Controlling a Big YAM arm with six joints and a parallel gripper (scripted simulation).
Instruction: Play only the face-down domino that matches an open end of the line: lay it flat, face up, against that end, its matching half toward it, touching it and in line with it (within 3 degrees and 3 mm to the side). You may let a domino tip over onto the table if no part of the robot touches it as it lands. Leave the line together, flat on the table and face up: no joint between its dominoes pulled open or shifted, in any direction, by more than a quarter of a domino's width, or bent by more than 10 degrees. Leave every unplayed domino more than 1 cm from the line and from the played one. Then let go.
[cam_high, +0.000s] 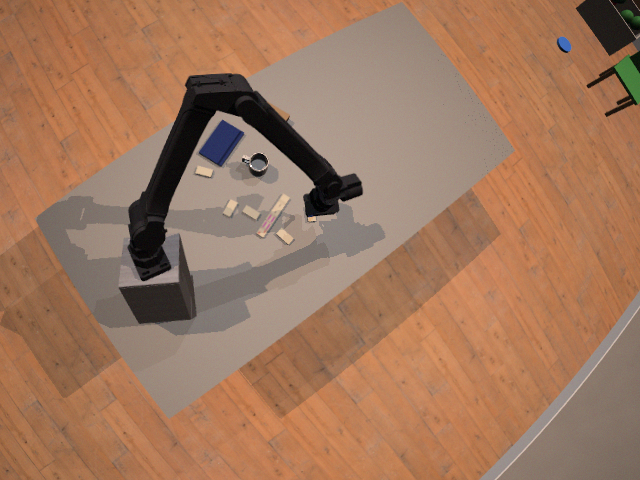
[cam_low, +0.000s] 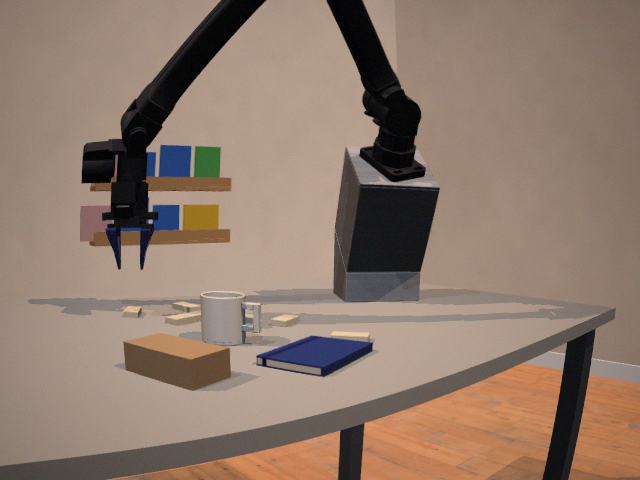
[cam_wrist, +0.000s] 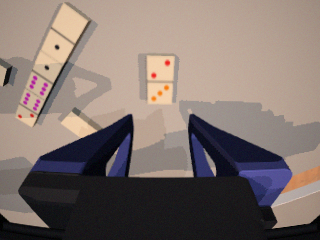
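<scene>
The line of face-up dominoes (cam_high: 273, 215) (cam_wrist: 50, 60) lies on the grey table (cam_high: 392, 113), with red pips at one end and a blank half at the other. A single face-up domino (cam_wrist: 162, 78) (cam_high: 311, 218) (cam_low: 132, 311) with red and orange pips lies apart from the line, right under my gripper. My gripper (cam_wrist: 161, 121) (cam_low: 129, 267) (cam_high: 316, 211) hangs high above it, fingers partly open with nothing between them. Face-down dominoes lie at the left (cam_high: 204, 171), beside the line (cam_high: 230, 207) (cam_high: 251, 212) and near its red end.
A white mug (cam_high: 257, 163) (cam_low: 222, 317), a blue book (cam_high: 221, 142) (cam_low: 315, 353) and a brown box (cam_low: 176, 360) stand beyond the dominoes. The arm's pedestal (cam_high: 157, 289) (cam_low: 385, 242) stands at the table's edge.
</scene>
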